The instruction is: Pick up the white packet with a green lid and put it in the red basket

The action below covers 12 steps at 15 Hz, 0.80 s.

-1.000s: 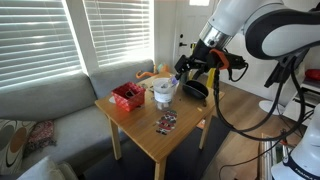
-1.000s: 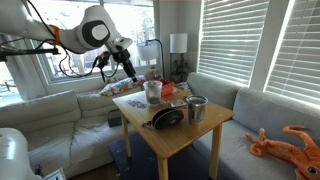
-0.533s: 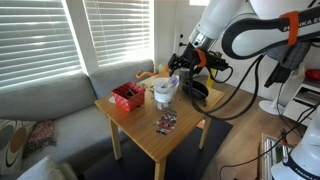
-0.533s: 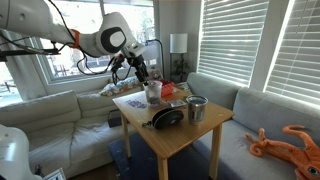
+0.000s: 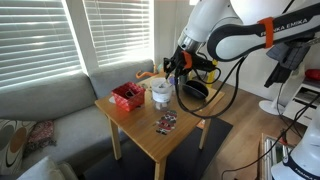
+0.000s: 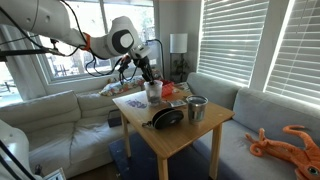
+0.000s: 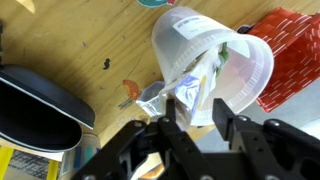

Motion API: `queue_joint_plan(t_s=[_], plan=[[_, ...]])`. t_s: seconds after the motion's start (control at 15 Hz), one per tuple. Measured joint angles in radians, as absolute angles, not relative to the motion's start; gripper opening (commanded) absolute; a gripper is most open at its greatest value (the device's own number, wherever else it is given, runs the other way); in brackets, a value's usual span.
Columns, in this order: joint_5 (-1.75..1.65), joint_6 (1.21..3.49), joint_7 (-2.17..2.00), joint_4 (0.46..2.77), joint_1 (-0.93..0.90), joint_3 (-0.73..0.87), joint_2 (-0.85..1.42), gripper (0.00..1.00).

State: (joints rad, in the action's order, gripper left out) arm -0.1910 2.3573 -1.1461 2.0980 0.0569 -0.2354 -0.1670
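Note:
The white packet with a green lid [image 7: 196, 84] stands tilted inside a round white container [image 7: 245, 72], its upper end sticking out toward me. My gripper [image 7: 197, 104] hangs right over the container's rim, its jaws partly apart with a clear gap. The packet's end lies against the left finger [image 7: 172, 108] and is not clamped. The red basket [image 7: 292, 48] sits just beyond the container. In both exterior views the gripper [image 5: 172, 68] [image 6: 150, 77] is above the container [image 5: 163, 92] [image 6: 153, 91], next to the red basket [image 5: 127, 95] [image 6: 170, 90].
A flat dark multicoloured packet [image 5: 166, 122] lies near the wooden table's [image 5: 150, 140] front edge. A black headphone-like object [image 7: 35, 105] [image 6: 168, 117] and a metal cup [image 6: 196, 108] stand on the table's other side. A grey sofa [image 5: 50, 105] borders the table.
The arm has shifted a little sideways and down over the white container, and the jaws have narrowed from wide open.

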Motion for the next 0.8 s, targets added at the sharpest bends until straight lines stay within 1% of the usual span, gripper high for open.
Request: queue_joint_plan(t_s=[0.07, 0.13, 0.2, 0.53, 0.8], plan=[[-0.197, 2.352, -1.148, 2.091, 0.054, -0.234, -0.160, 0.05], [-0.202, 2.347, -1.148, 2.087, 0.051, -0.232, -0.157, 0.01], [-0.203, 2.345, -1.148, 2.084, 0.047, -0.230, -0.156, 0.00], [-0.209, 2.345, -1.145, 2.074, 0.024, -0.215, -0.184, 0.00], [-0.208, 2.361, -1.125, 2.083, 0.019, -0.200, -0.283, 0.00]])
